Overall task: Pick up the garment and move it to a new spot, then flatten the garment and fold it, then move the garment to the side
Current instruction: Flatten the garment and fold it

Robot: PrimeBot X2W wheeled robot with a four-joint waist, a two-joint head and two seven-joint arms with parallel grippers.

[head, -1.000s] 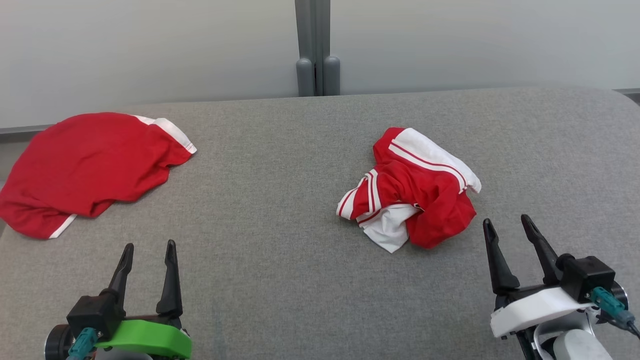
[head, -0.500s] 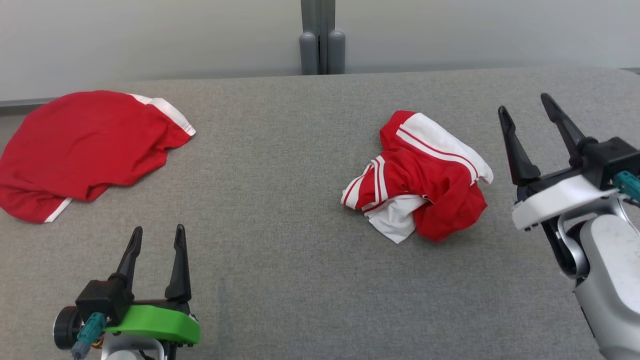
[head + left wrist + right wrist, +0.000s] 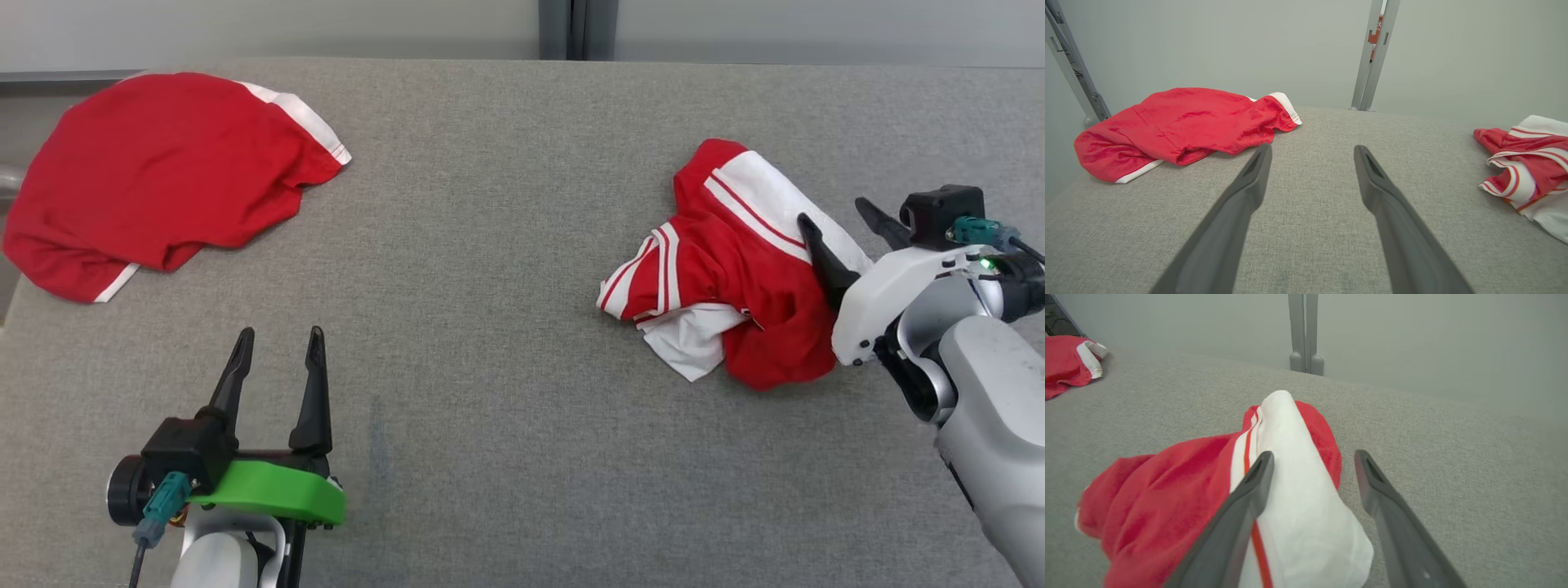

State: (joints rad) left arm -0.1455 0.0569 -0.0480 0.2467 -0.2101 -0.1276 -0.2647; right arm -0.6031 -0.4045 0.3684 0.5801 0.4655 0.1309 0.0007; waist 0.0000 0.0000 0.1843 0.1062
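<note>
While right hand [image 3: 833,210] overhangs crumpled garment [image 3: 735,278], red cloth [image 3: 163,163] well apart

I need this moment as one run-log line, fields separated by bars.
step: pre-grasp | right gripper: open, at crumpled garment, nothing held | left gripper: open, over table

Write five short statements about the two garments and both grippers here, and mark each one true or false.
1. The right gripper is open, its fingers at the white band of the crumpled red-and-white striped garment. True.
2. The left gripper is shut on the spread red garment with white trim. False: it is open over the bare grey fabric surface, apart from that garment.
3. Both garments lie on the grey fabric surface. True.
4. The crumpled garment is folded flat. False: it is bunched in a heap.
5. The spread red garment lies on the robot's right. False: it lies far left.
</note>
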